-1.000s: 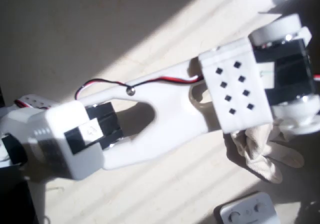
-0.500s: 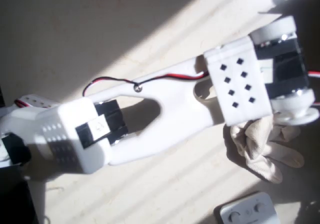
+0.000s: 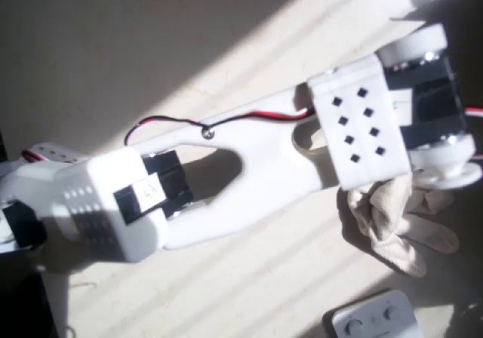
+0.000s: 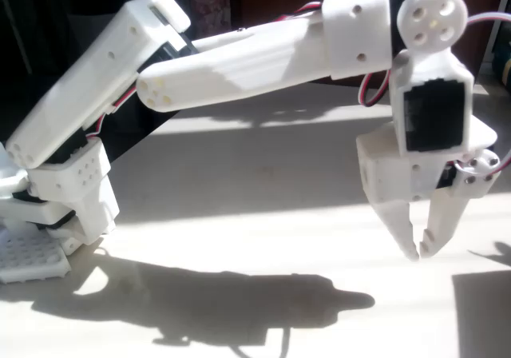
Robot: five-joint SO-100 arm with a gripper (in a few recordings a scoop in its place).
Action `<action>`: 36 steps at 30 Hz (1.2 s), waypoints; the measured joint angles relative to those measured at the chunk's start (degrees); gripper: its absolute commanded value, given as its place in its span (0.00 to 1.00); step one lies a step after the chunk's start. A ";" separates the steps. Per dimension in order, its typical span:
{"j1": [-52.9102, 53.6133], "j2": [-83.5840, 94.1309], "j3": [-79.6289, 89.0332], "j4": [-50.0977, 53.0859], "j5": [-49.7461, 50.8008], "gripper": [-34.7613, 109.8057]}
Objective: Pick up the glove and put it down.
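White plastic end effector hangs at right of the fixed view, tips almost together with only a thin gap, nothing between them, just above the sunlit pale tabletop. Cream-beige wrinkly fabric glove lies on the tabletop at lower right of the overhead view, partly under the arm's wrist, grey device with round buttons near it at bottom edge

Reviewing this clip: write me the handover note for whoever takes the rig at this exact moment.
Gripper: fingertips nearly together, pointing down, nothing visible between them in the fixed view.
Glove: lies crumpled on the table in the overhead view, partly under the arm's wrist, beside the grey device.
Done: gripper is positioned beside the glove.
Left: grasp, lift, put it down. Whether a pickup has already happened cannot be told.
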 measured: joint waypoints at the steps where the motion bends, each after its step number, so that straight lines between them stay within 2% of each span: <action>1: 0.00 0.00 0.00 0.00 0.00 0.24; 19: 0.00 1.32 0.09 0.00 0.53 0.24; 24: 0.00 12.30 5.19 0.00 0.53 0.24; 29: 0.62 26.19 18.11 -0.44 0.53 0.24; 36: 3.87 48.78 40.52 -10.11 0.53 0.24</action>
